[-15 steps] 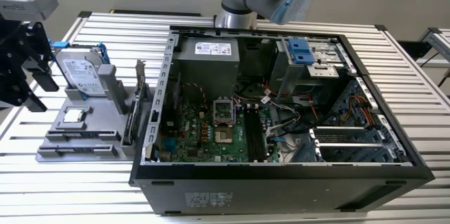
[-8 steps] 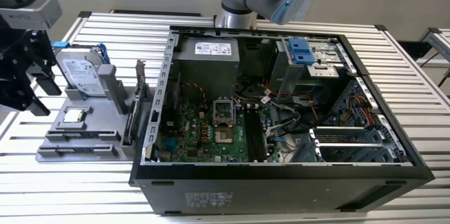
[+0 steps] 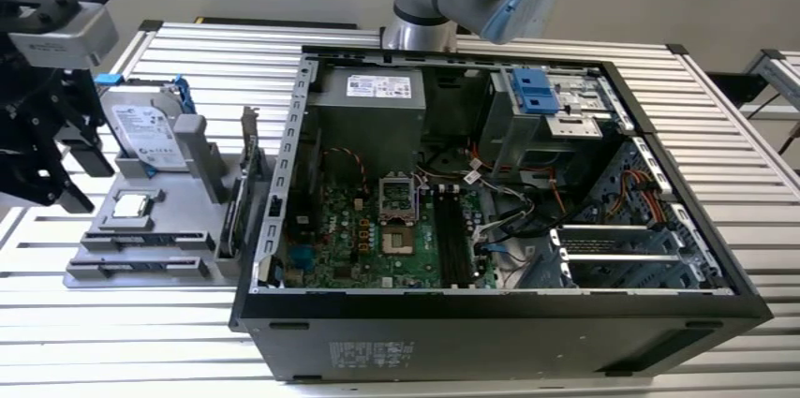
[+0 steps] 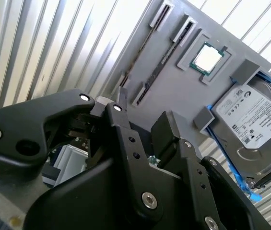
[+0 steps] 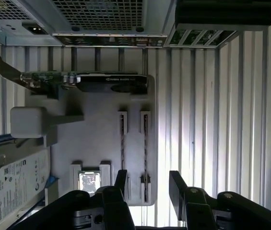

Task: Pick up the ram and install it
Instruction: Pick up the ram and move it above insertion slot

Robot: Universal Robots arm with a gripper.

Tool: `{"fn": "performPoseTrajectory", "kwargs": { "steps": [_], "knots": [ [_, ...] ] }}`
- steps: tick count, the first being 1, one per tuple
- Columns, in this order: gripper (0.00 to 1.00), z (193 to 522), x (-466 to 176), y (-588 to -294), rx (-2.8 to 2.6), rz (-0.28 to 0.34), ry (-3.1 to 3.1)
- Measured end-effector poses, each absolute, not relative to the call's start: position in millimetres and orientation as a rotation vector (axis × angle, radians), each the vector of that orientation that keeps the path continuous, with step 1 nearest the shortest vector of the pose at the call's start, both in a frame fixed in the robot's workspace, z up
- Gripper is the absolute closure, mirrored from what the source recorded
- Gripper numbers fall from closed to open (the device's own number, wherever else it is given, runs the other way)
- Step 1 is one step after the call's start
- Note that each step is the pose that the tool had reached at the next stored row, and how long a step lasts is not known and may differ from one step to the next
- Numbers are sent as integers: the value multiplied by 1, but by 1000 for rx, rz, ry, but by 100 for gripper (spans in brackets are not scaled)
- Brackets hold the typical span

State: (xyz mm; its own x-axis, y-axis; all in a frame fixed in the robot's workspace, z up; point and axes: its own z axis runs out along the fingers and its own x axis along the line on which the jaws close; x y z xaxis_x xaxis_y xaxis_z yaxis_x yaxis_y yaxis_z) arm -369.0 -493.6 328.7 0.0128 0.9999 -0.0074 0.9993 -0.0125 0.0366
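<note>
Ram point(image 5: 145, 148) is being carried edge-up by the grey tray point(image 5: 97, 129), not yet lifted. Claw point(image 5: 147, 175) is being held spread and empty above it. Pickup and seating in the open case point(image 3: 500, 337) are being judged outstanding.

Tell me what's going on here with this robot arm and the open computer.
The arm's gripper hovers with its fingers open and empty over the gray parts tray, beside the open computer case. The ram sits edge-up in a tray slot below the fingers, not yet picked up. A hard drive, a CPU chip and an expansion card also sit on the tray.
</note>
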Motion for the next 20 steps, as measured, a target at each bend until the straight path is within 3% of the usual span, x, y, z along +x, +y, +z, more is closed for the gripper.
{"fn": "performPoseTrajectory", "kwargs": {
  "steps": [20],
  "knots": [
    [0,308,-369,-494,2189,20,2221]
  ]
}}
